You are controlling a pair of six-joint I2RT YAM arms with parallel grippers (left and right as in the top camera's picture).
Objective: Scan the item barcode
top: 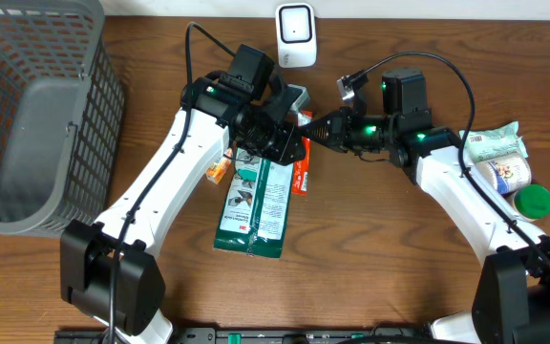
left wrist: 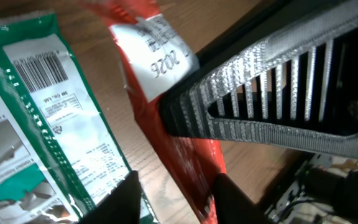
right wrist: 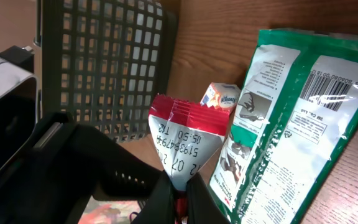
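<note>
Dark wooden surface fills our overhead view, with a grey mesh basket at the left edge and the white scanner at the far middle. We see the right claw pinched tight on the long side edge of the red packet, just beside the flat green pack. Our left claw straddles the same packet, one finger on each side; whether those fingers press on it we cannot tell.
</note>
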